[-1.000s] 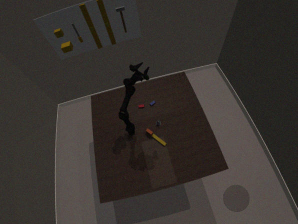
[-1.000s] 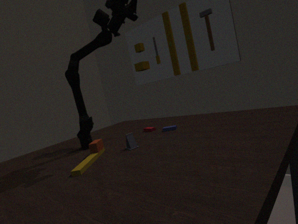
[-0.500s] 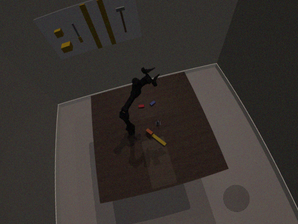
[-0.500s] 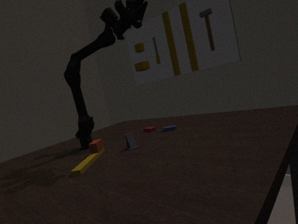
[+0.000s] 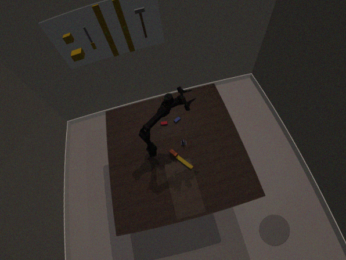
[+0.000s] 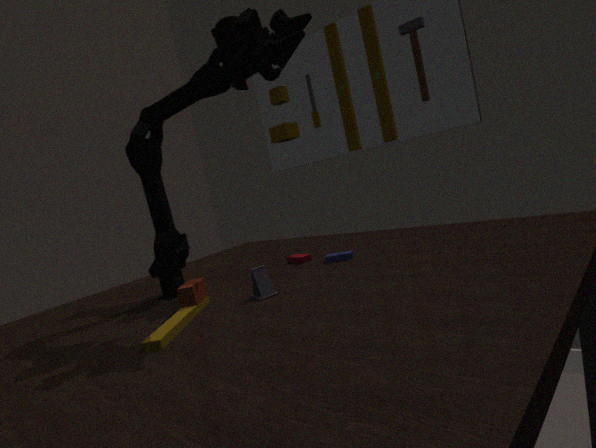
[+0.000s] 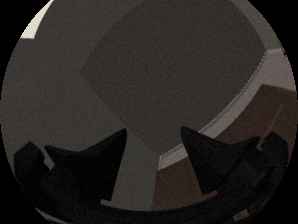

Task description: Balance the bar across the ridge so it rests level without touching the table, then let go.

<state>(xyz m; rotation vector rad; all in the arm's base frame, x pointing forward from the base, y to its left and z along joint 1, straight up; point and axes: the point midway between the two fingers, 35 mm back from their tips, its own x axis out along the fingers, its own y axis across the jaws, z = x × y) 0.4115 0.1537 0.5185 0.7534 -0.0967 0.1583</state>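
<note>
The yellow bar (image 5: 184,162) (image 6: 175,325) lies on the table, with an orange block (image 5: 173,152) (image 6: 193,292) at its end nearer the arm's base. The small grey ridge (image 5: 183,143) (image 6: 262,283) stands on the table, apart from the bar, narrow at its top and wider at its foot. My gripper (image 7: 153,131) (image 5: 191,97) is open, with nothing between its fingers in the wrist view. It is raised high above the table, far from both the bar and the ridge. In the exterior view it points to the upper right.
A red block (image 5: 164,123) (image 6: 299,259) and a blue block (image 5: 177,119) (image 6: 339,257) lie on the table (image 5: 232,174) (image 6: 375,360) beyond the ridge. The arm's base (image 5: 151,150) (image 6: 170,260) stands close to the orange block. A tool board (image 5: 58,26) (image 6: 450,60) hangs on the wall.
</note>
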